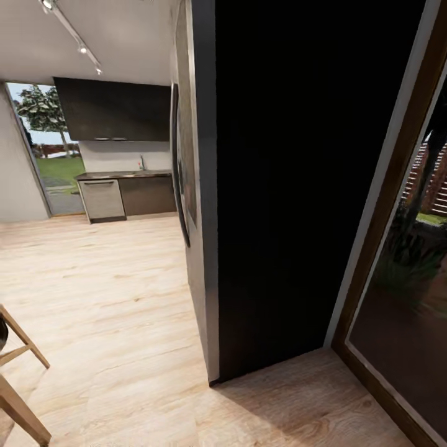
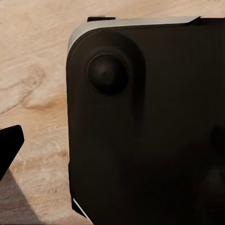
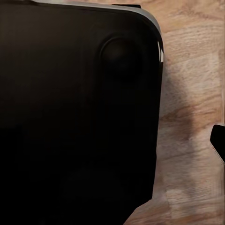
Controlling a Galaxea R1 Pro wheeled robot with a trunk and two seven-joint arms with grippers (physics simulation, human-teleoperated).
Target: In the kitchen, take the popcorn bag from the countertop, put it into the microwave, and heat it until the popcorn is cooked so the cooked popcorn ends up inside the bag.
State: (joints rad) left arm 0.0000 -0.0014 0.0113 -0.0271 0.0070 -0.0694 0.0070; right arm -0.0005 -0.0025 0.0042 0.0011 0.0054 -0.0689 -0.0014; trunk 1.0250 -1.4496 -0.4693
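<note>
The kitchen lies far off across the light wood floor (image 1: 93, 292). Its grey countertop (image 1: 124, 175) runs over dark cabinet fronts, under dark upper cabinets (image 1: 115, 110). The popcorn bag and the microwave are out of view. In the left wrist view, the robot's black rounded base (image 2: 150, 126) hangs over the floor, with a dark tip (image 2: 10, 143) at the picture's edge. The right wrist view has the same black base (image 3: 79, 117) and a dark sliver (image 3: 218, 140) at its edge. Neither wrist view tells how the jaws stand.
A tall dark fridge-like unit (image 1: 279, 186) with a long curved handle (image 1: 177, 167) stands close ahead. A glass door in a brown frame (image 1: 397, 205) is at the right. Wooden furniture legs (image 1: 22, 379) are at the lower left. A steel dishwasher (image 1: 102, 200) sits under the far counter.
</note>
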